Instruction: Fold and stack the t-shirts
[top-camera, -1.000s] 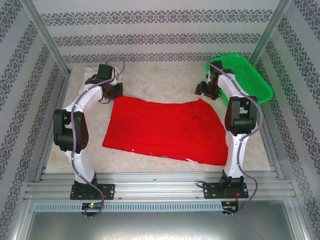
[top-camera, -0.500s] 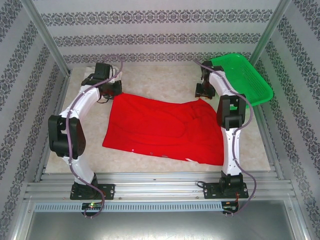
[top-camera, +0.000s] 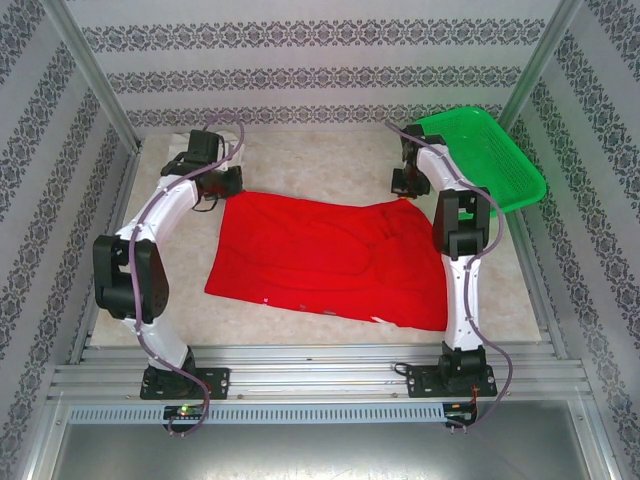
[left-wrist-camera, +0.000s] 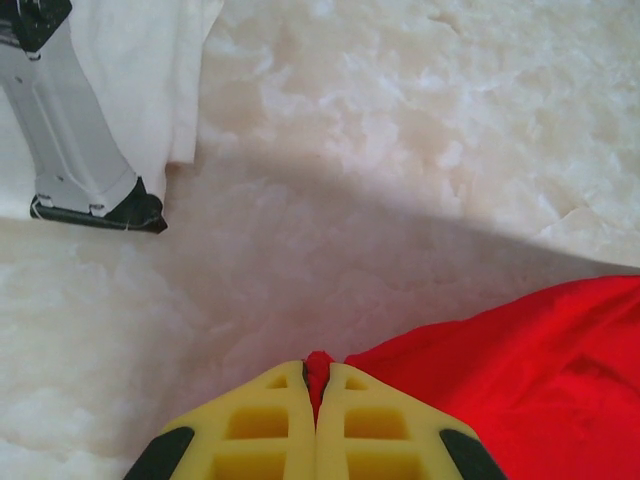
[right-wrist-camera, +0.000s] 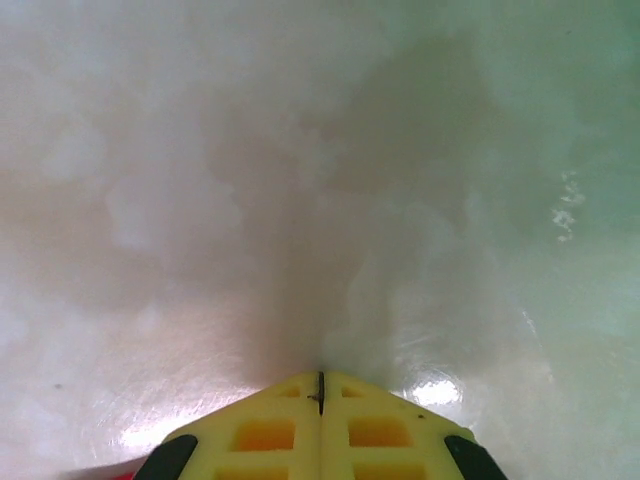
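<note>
Over the last second the right gripper (top-camera: 404, 188) has gone from open to shut. Its arm has pulled in, so the elbow now stands nearly over the right edge of the red t-shirt (top-camera: 320, 255). The left arm's elbow has sunk outward toward 8 o'clock. The shirt itself lies spread across the middle of the table (top-camera: 330, 155), but its 10 o'clock corner is held up by the left gripper.

The left arm reaches up and inward from its base. Its left gripper (left-wrist-camera: 317, 372) sits at the shirt's 10 o'clock corner, with the yellow fingers (left-wrist-camera: 270, 420) pressed together and a fold of red cloth nipped between the tips. The right arm rises almost straight to the shirt's 2 o'clock corner. In the right wrist view its fingers (right-wrist-camera: 270, 430) are closed flat against each other just above the table, and I cannot tell whether any cloth is caught between them.

The white t-shirt (left-wrist-camera: 150, 70) lies at the table's 10 o'clock, beyond the left gripper. The green mesh basket (top-camera: 495, 150) sits at 2 o'clock.
</note>
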